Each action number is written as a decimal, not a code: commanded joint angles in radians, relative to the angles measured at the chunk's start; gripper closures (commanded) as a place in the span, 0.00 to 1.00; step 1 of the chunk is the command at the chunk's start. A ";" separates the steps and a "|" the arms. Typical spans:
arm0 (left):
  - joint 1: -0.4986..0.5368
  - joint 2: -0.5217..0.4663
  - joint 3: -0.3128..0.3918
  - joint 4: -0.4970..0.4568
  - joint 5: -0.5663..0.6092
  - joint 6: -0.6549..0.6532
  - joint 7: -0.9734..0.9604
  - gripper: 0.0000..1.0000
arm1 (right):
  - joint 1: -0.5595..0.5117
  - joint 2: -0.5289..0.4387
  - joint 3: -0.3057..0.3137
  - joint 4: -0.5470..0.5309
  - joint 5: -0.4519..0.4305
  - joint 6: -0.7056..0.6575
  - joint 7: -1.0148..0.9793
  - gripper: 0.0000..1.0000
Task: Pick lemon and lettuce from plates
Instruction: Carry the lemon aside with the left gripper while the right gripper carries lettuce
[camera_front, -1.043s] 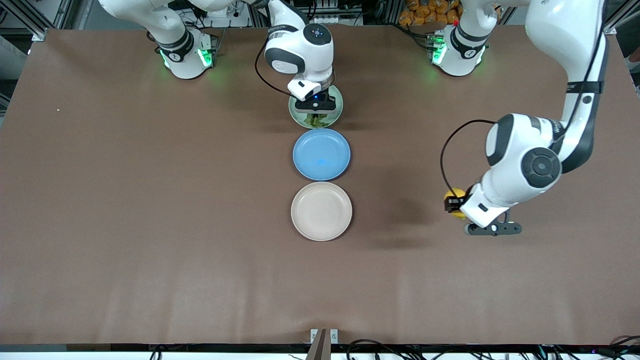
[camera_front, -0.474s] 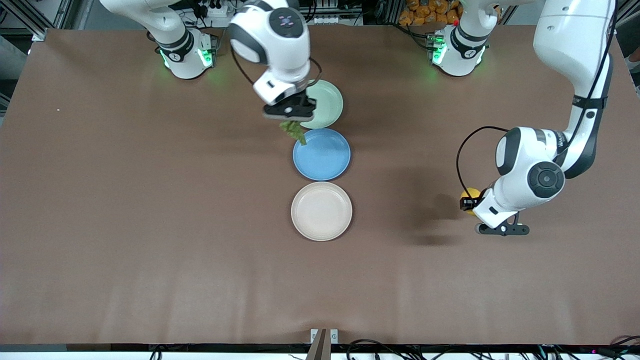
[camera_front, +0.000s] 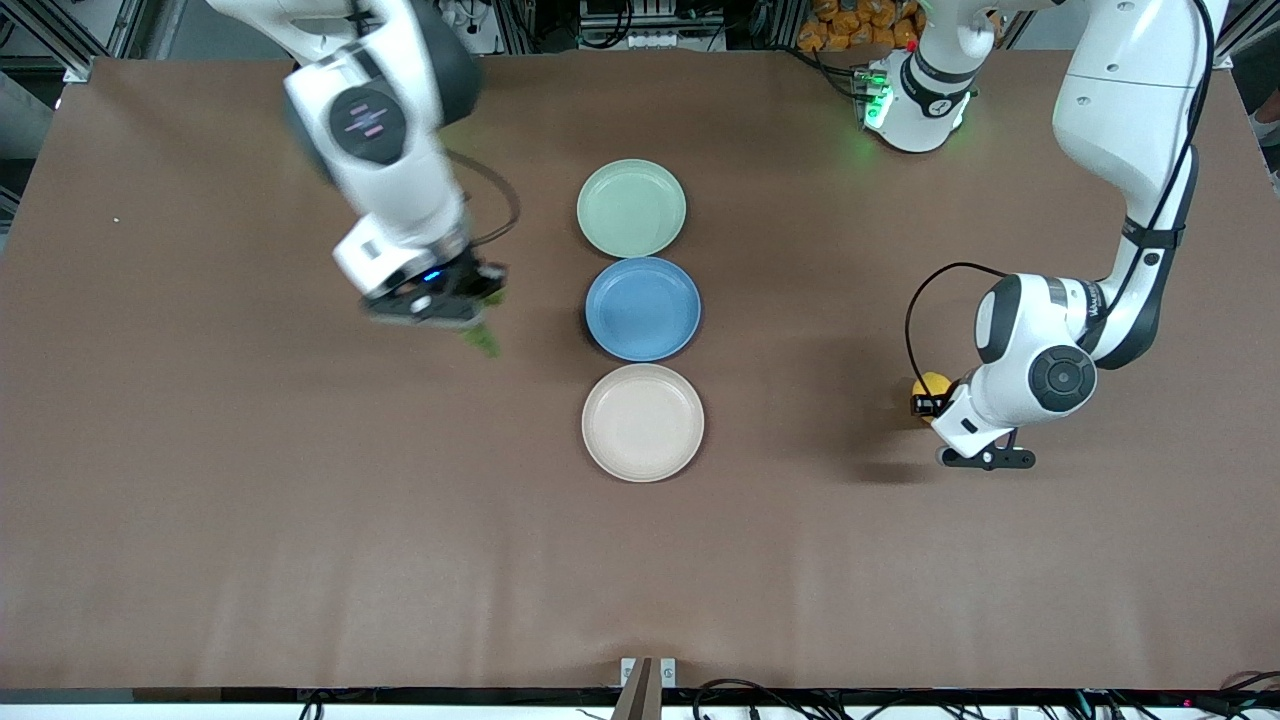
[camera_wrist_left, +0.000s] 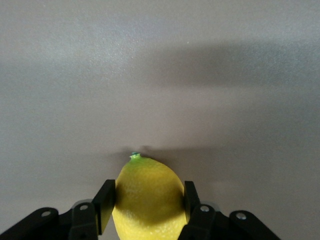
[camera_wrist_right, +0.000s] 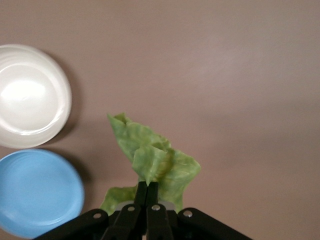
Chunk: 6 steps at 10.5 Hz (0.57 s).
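My left gripper (camera_front: 935, 398) is shut on the yellow lemon (camera_front: 932, 385), held low over bare table toward the left arm's end; in the left wrist view my left gripper (camera_wrist_left: 146, 202) pinches the lemon (camera_wrist_left: 147, 200) between its fingers. My right gripper (camera_front: 470, 318) is shut on the green lettuce (camera_front: 482, 340), held over bare table beside the blue plate, toward the right arm's end. In the right wrist view my right gripper (camera_wrist_right: 148, 189) clamps the lettuce (camera_wrist_right: 152, 162). The mint green plate (camera_front: 631, 208) and the beige plate (camera_front: 643, 422) are both empty.
A blue plate (camera_front: 643, 308) sits between the mint and beige plates in the table's middle. In the right wrist view the blue plate (camera_wrist_right: 35, 192) and the beige plate (camera_wrist_right: 30, 95) show beside the lettuce.
My right gripper lifted the lettuce off the mint plate and swung it toward the right arm's end of the table. My left gripper sank lower with the lemon.
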 joint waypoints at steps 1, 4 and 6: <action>0.024 -0.033 -0.010 0.002 0.023 -0.008 0.022 0.00 | -0.051 0.025 -0.123 -0.001 0.018 0.005 -0.181 1.00; 0.022 -0.117 -0.016 0.019 0.022 -0.074 0.020 0.00 | -0.059 0.132 -0.314 -0.001 0.007 0.123 -0.304 1.00; 0.013 -0.178 -0.018 0.017 0.020 -0.082 0.010 0.00 | -0.054 0.229 -0.406 0.000 -0.003 0.253 -0.361 1.00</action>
